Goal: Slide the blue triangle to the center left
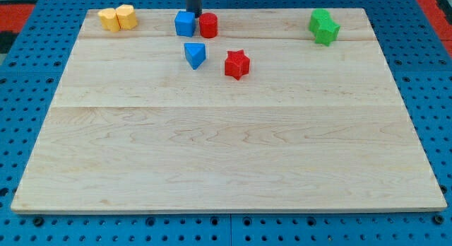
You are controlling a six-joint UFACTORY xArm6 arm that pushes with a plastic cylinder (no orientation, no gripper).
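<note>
Blue triangular block (195, 54) near tabletop's (226, 154) top edge; dark rod tip (194, 13) behind blue cube (184, 23); no claw fitted; best approached from right side, pushed leftward.

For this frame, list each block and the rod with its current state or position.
blue triangle: upper centre, untouched, apart from the rest.
blue cube: top edge, beside the red cylinder.
red star: right of the triangle, apart.
yellow blocks: top left, touching.
green blocks: top right, touching.
my tip: behind the cube and cylinder, lower end partly hidden.
</note>
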